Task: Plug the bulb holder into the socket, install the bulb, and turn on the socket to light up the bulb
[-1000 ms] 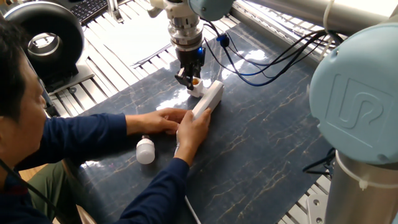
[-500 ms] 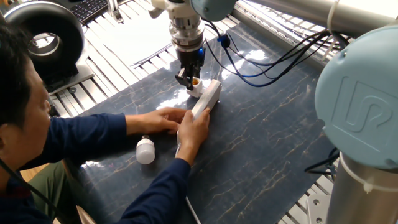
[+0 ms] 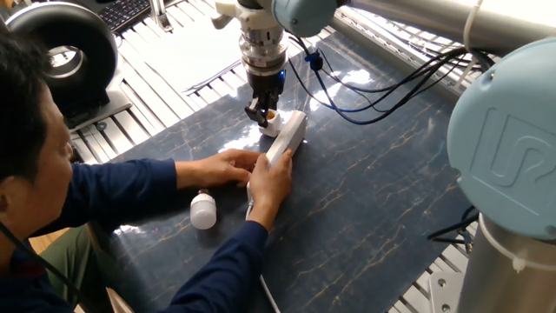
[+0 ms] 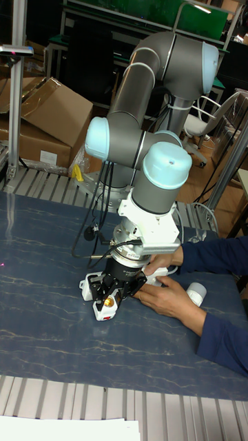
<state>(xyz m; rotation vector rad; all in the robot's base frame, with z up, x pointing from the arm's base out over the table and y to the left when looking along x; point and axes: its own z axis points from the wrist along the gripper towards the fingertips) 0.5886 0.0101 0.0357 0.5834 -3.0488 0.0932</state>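
Dark marbled sheeting covers the table (image 3: 373,200), with aluminium rails beyond it and cardboard boxes (image 4: 41,120) behind the arm in the tall view. At the far end of the socket (image 3: 287,139), the gripper (image 3: 263,114) points straight down, its fingers closed on the holder (image 3: 272,116), whose orange-brass opening shows between them. The holder sits right at the strip's end, touching or almost touching its side face; whether the pins are already seated I cannot tell, since the fingers hide the joint. In the tall view a small red mark, probably the switch, shows on the holder in the gripper (image 4: 116,289). Directly nearer the camera from the gripper, a person's two hands (image 3: 261,174) rest on the strip and steady it against the table. Further out the same way, past those hands, the bulb (image 3: 202,209) lies on its side on the sheeting, well apart from the gripper and untouched. So the step in hand looks like the first one, plugging in the holder. Next, a level sideways push until it seats, then releasing, lifting clear of the hands, and reaching for the bulb.
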